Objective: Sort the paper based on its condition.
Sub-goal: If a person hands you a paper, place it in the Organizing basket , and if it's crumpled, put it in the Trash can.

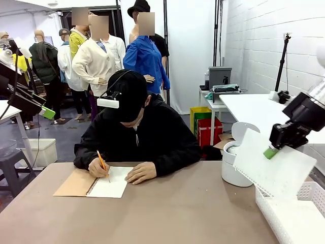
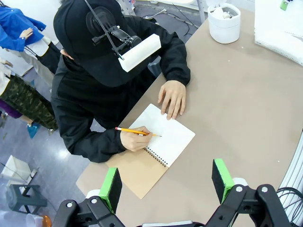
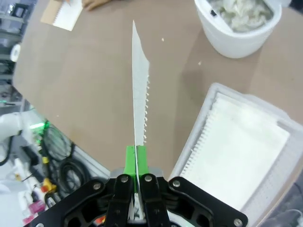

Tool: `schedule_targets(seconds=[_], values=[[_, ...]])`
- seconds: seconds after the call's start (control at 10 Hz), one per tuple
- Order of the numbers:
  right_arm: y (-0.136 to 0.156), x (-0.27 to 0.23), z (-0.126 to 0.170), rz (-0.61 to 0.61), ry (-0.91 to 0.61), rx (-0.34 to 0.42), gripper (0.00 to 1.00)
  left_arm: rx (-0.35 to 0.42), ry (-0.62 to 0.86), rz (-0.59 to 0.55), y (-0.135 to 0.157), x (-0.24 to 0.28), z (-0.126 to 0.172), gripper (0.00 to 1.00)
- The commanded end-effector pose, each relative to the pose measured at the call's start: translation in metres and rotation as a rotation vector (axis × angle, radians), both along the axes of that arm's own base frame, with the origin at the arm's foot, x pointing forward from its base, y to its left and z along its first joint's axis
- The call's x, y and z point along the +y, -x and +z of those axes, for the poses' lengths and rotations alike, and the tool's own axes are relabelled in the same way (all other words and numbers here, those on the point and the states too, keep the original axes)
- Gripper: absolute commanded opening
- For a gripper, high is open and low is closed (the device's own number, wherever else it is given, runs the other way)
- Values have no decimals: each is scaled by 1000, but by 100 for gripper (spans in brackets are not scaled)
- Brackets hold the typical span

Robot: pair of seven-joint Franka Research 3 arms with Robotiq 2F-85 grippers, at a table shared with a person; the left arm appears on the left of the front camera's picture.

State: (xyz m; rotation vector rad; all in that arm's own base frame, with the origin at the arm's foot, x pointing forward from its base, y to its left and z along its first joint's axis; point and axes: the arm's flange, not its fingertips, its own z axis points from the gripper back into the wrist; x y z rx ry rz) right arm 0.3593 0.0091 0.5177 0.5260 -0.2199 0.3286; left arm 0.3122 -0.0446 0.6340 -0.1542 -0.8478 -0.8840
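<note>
Right gripper (image 1: pixel 270 152) pinches 1 smooth sheet (image 1: pixel 277 170) at the edge of the white basket (image 3: pixel 208 97), which already holds flat sheets (image 3: pixel 241 142); crumpled balls (image 3: pixel 241 14) fill the round bin (image 1: pixel 231 175); left gripper (image 2: pixel 165 172) spread, empty; release of this sheet judged pending

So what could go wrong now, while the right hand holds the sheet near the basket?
The right hand pinches the sheet only at one edge, so it may slip early. The sheet hangs by the basket rim, not squarely over it, and could land outside. The bin stands close; the sheet might drift there.
</note>
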Motion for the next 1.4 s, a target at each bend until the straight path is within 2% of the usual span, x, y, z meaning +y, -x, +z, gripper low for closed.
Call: schedule_targets(seconds=[0.0, 0.1, 0.4, 0.6, 0.8, 0.9, 1.3], values=[[20, -29, -21, -28, 34, -7, 0, -2, -3, 13, 0, 0, 0, 100], [19, -42, -31, -64, 47, -31, 0, -2, -3, 13, 0, 0, 0, 100], [31, -62, -62, -128, 33, 11, 0, -2, -3, 13, 0, 0, 0, 100], [26, -70, -92, -172, 13, 28, 0, -2, -3, 13, 0, 0, 0, 100], [27, -78, -118, -231, -7, -3, 0, -2, -3, 13, 0, 0, 0, 100], [24, -81, -129, -250, -29, 10, 0, -2, -3, 13, 0, 0, 0, 100], [27, -72, -165, -236, -83, 73, 0, -2, -3, 13, 0, 0, 0, 100]])
